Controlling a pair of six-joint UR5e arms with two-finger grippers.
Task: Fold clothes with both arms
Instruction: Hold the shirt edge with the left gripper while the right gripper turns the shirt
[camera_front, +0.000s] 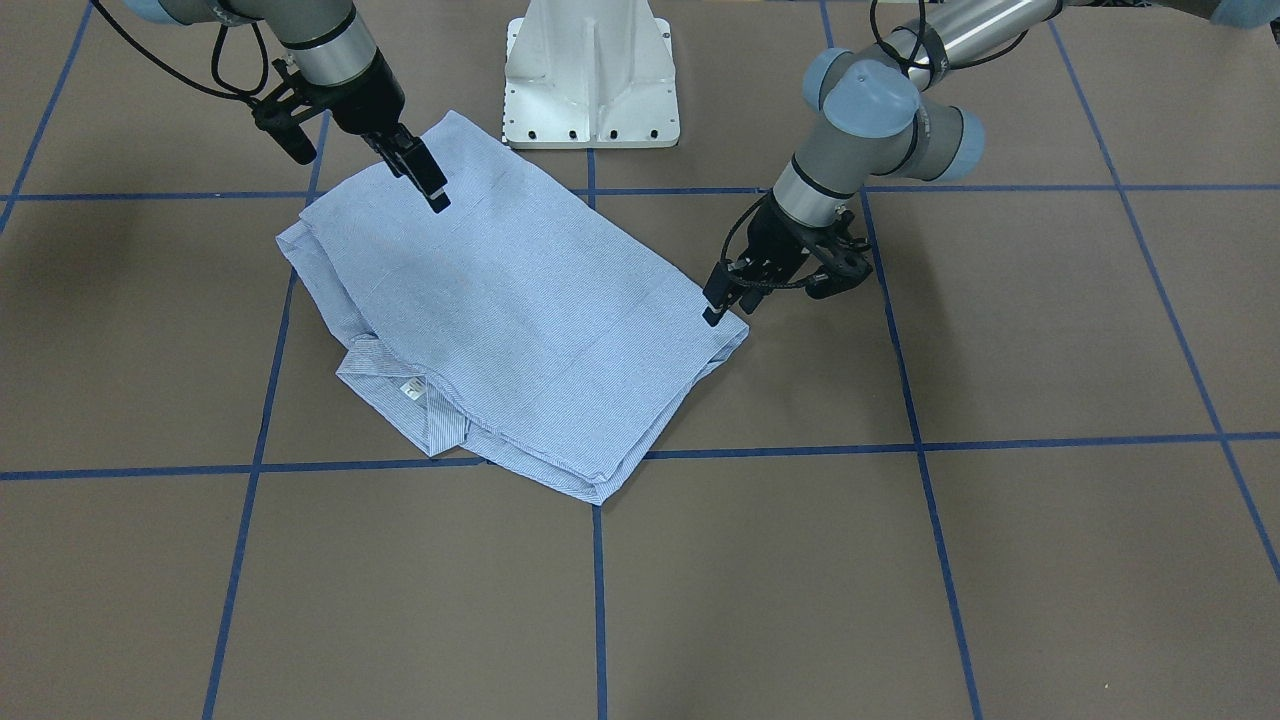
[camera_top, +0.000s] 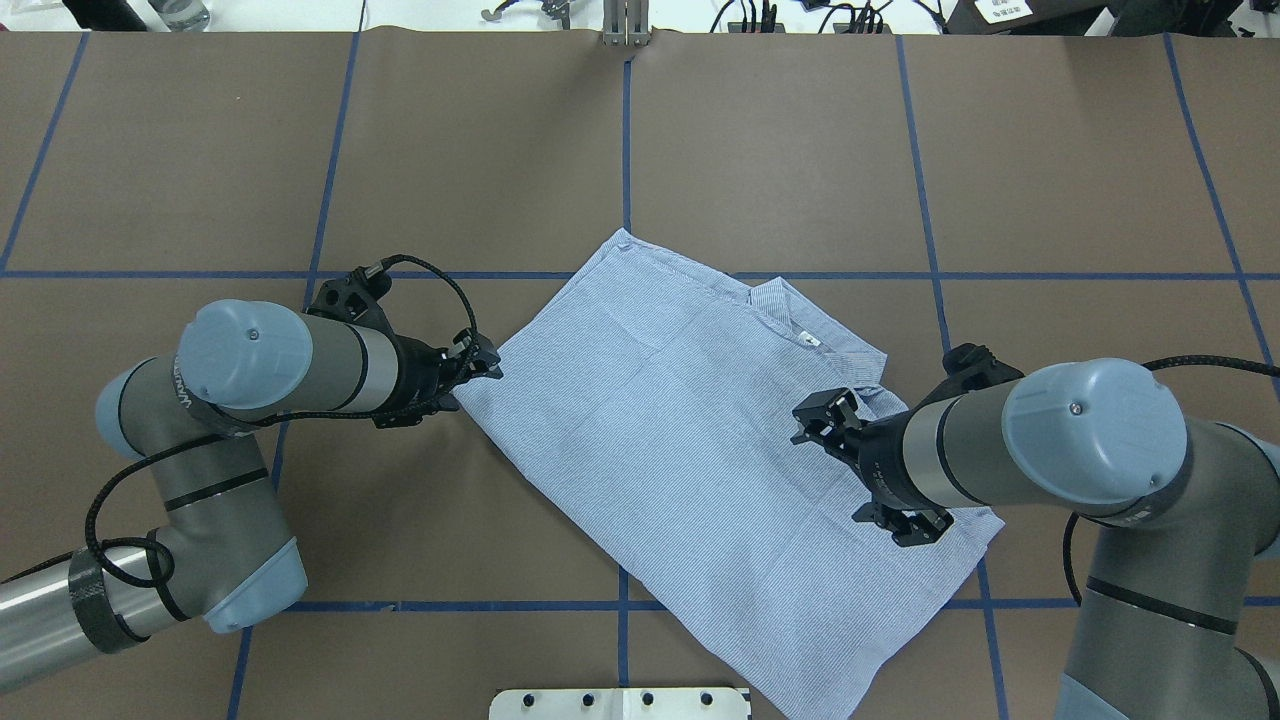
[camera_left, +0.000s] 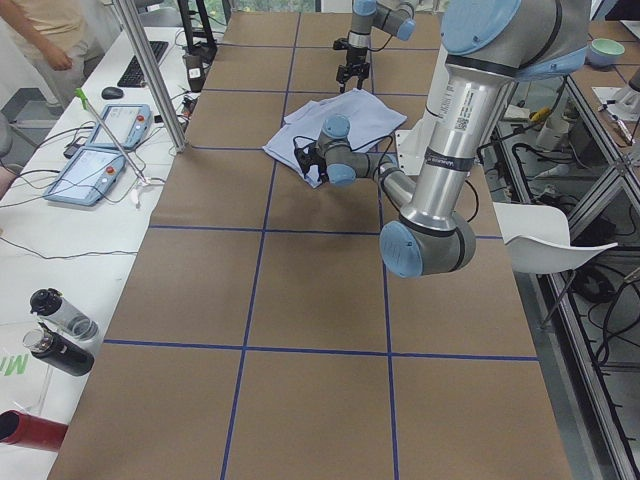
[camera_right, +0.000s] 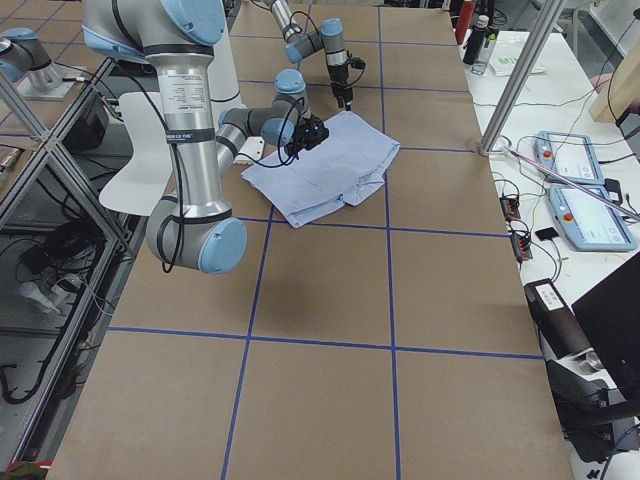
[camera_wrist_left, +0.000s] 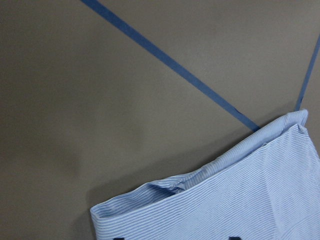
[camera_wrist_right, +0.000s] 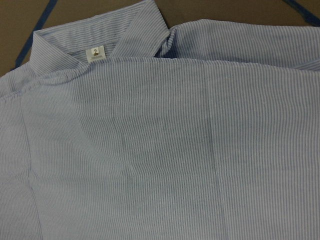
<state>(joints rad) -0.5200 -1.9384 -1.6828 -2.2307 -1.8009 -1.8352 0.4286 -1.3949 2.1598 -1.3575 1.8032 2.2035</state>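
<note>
While the folded shirt (camera_front: 520, 320) lies flat on the table (camera_front: 1000, 560), the left hand (camera_front: 725, 308) sits fingers apart at its corner. The right hand (camera_front: 432, 192) hovers open above the shirt. Pinching one layer only could drag the fold open.

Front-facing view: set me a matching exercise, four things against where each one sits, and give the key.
Things
1. left gripper
2. right gripper
3. neck label
4. white pedestal base

Places
A. inside the collar, on the side of the shirt away from the robot
B. top middle of the view, beyond the shirt
C. at the shirt's corner on the view's right
D. above the shirt's base-side end, on the view's left

Pairs: 1-C, 2-D, 3-A, 4-B
</note>
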